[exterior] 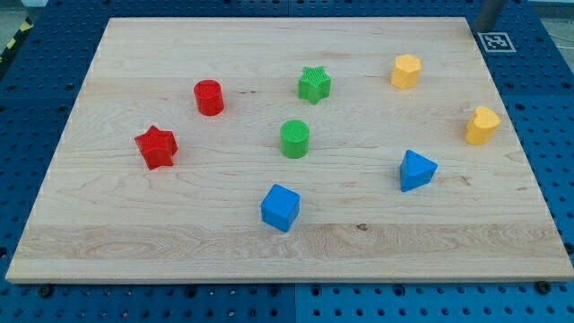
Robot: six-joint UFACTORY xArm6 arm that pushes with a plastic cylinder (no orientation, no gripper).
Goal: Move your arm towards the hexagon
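Note:
A yellow hexagon block sits near the view's top right on the wooden board. A grey rod end shows at the top right corner, and my tip is at the board's far right corner. The tip is to the right of and above the hexagon, well apart from it, touching no block.
A yellow heart lies at the right edge. A blue triangular block and a blue cube lie lower down. A green star, green cylinder, red cylinder and red star lie further left. A black-and-white marker lies beside the tip.

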